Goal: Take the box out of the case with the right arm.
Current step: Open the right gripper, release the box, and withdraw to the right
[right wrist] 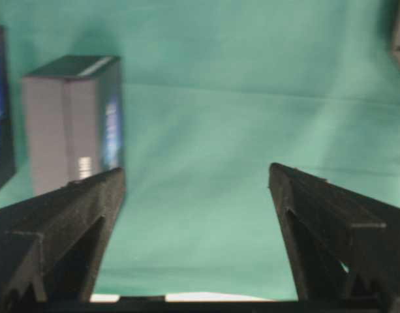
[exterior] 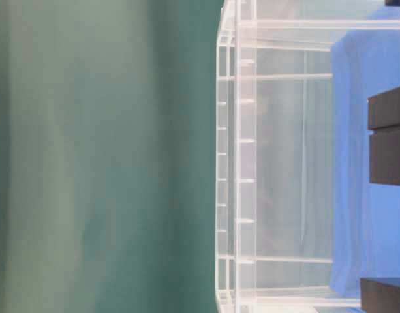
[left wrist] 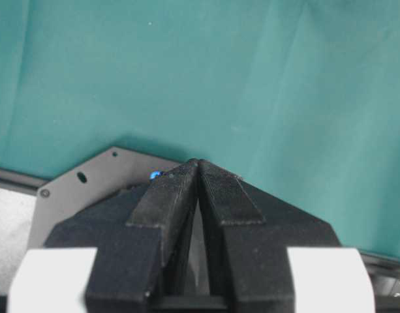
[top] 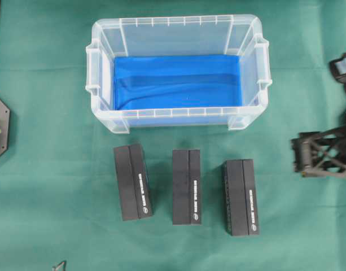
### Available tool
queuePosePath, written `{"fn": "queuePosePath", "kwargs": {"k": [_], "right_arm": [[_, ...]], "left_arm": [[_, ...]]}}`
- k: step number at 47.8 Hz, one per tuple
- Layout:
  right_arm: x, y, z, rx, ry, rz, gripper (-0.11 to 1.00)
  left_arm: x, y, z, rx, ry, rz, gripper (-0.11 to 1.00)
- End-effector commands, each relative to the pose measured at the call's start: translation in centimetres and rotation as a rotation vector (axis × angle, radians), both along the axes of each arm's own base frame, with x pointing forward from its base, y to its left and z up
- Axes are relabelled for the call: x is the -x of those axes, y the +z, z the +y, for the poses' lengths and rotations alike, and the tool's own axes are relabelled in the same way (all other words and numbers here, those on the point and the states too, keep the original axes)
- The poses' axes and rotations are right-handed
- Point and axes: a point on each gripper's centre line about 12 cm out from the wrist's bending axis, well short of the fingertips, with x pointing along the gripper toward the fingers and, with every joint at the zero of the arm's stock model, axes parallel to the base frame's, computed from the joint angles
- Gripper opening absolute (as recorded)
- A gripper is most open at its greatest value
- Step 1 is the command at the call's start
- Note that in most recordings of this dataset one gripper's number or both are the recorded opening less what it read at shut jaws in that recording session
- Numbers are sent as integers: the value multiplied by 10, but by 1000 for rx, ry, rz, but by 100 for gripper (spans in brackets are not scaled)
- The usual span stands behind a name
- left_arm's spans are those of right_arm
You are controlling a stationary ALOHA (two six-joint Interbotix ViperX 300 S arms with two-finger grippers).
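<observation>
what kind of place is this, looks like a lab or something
Probably a robot test bench in a lab: a green cloth covers the table, a clear plastic case with a blue sheet sits beside three identical black boxes, and a black robot claw reaches in from the right.
</observation>
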Motion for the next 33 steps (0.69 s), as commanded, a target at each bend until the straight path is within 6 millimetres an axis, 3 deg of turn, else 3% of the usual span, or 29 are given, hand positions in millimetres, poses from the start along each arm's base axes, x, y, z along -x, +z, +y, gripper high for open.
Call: {"fn": "queuePosePath", "kwargs": {"k": [1,18,33], "right_arm": [[12,6,-2,-7,5,-17,88],[16,4,-18,14,-2,-11,88],[7,2,-82,51,41,17,88]], "left_arm": [[-2,2,1,-5,5,-5,3],[-2,2,1,-5,3,-5,3],[-2,2,1,-3,4,-8,3]]}}
